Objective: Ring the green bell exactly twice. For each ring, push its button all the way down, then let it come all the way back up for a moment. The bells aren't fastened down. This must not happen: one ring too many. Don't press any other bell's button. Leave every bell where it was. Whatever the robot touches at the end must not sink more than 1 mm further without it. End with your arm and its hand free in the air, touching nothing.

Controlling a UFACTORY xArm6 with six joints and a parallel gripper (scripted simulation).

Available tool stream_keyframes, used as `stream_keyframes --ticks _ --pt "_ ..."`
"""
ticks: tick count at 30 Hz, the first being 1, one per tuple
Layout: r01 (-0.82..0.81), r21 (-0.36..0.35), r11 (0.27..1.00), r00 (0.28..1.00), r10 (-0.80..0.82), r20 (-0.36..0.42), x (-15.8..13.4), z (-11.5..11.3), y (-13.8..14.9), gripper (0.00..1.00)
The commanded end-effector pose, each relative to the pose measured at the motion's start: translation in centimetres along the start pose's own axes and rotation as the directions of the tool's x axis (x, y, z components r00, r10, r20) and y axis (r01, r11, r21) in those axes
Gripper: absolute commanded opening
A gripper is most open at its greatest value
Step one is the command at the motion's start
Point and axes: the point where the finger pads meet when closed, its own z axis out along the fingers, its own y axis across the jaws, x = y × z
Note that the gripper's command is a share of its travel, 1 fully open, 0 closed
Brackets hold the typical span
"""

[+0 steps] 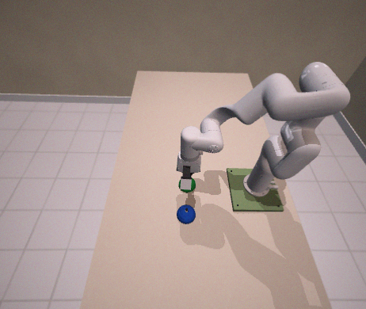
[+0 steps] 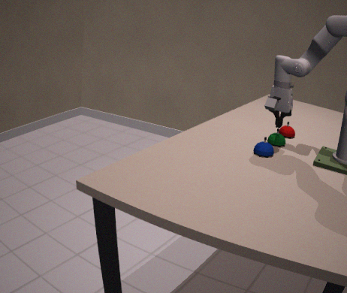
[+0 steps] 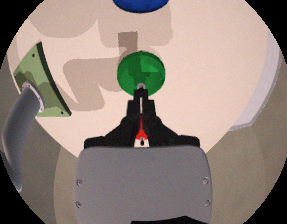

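Note:
The green bell sits on the table between a blue bell and a red bell. My gripper is shut and empty, pointing straight down a short way above the green bell's button. In the top view the gripper covers much of the green bell, and the red bell is hidden behind the arm.
The arm's green base plate is bolted to the table right of the bells. The blue bell stands close in front of the green one. The table's left edge is some way off.

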Motion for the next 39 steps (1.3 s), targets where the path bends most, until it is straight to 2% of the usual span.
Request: stream_keyframes --ticks 1,39 --pt "0.0 -0.004 1.0 1.0 0.0 0.0 0.0 -0.1 0.1 0.0" --pt "0.0 -0.004 1.0 1.0 0.0 0.0 0.0 1.0 0.1 0.0"
